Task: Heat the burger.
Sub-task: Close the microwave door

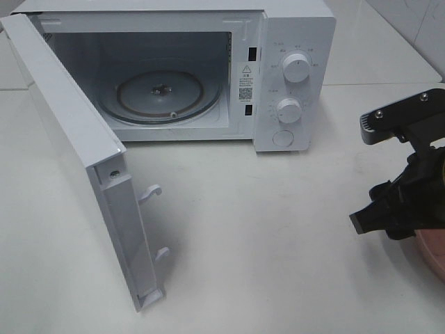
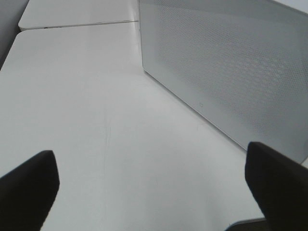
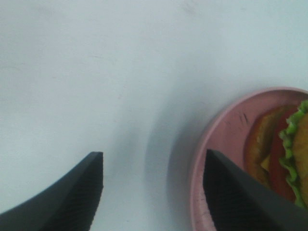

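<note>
The burger (image 3: 288, 149) shows only in the right wrist view, cut off at the frame edge. I can make out green lettuce, red tomato and brown bun on a pink plate (image 3: 216, 139). My right gripper (image 3: 153, 155) is open above the table, with one finger over the plate's rim and nothing between the fingers. In the high view the right gripper (image 1: 389, 209) hangs at the far right over the plate (image 1: 432, 256) and hides the burger. The left gripper (image 2: 149, 151) is open wide and empty, low over the table beside the microwave door (image 2: 226, 62).
The white microwave (image 1: 292, 69) stands at the back with its door (image 1: 76, 139) swung fully open toward the front left. A glass turntable (image 1: 163, 94) lies inside with nothing on it. White tabletop (image 1: 264, 236) stretches between the microwave and the plate.
</note>
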`<state>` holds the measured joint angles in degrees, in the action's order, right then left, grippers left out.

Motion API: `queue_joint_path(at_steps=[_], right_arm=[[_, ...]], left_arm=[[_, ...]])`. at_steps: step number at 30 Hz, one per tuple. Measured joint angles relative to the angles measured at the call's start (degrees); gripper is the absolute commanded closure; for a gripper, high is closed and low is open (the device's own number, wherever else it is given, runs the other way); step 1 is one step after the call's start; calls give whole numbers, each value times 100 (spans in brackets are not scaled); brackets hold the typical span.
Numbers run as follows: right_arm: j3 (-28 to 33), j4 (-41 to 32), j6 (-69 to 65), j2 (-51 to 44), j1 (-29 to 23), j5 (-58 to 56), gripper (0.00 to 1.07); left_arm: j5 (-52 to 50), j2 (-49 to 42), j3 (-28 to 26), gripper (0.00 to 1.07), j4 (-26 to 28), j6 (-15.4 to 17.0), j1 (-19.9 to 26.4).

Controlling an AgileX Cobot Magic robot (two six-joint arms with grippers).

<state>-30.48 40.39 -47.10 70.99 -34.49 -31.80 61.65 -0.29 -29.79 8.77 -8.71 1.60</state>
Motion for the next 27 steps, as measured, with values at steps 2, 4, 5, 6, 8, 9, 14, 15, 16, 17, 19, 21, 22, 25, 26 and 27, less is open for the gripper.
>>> queue_joint_path(at_steps=[2,4,5,6,8,9,14,15,16,17,19,21,22,25,26,27], right_arm=[[0,-155,201,-103,0,46,36],[0,-699,859,-430,0,57,29],[0,-699,859,-430,0,57,29],[0,-1083,1289,-607,0,52,27],[0,-1432,1753,-785,0,29,27],[0,-1610,1965,-865,0,-11,27],[-120,-2269,2813,-1186,0,-510,28],[-120,-2269,2813,-1186,0,-510,28],[-223,-2429,3094,-1318,0,-779,29],[-315,-2504,3203,-1375,0,-928,29],[-464,-2601,3358,-1478,0,-1192,30],[-550,-2636,3403,-1530,0,-1352,30],[-705,-2664,3478,-1610,0,-1667,30],[-917,-2699,3661,-1662,0,-2126,31],[-917,-2699,3661,-1662,0,-2126,31],[-1003,-2744,3804,-1667,0,-2406,31]], left_arm=[[0,0,0,9,0,0,0],[0,0,0,9,0,0,0],[0,0,0,9,0,0,0],[0,0,0,9,0,0,0],[0,0,0,9,0,0,0],[0,0,0,9,0,0,0],[0,0,0,9,0,0,0],[0,0,0,9,0,0,0],[0,0,0,9,0,0,0],[0,0,0,9,0,0,0],[0,0,0,9,0,0,0],[0,0,0,9,0,0,0],[0,0,0,9,0,0,0],[0,0,0,9,0,0,0],[0,0,0,9,0,0,0],[0,0,0,9,0,0,0]])
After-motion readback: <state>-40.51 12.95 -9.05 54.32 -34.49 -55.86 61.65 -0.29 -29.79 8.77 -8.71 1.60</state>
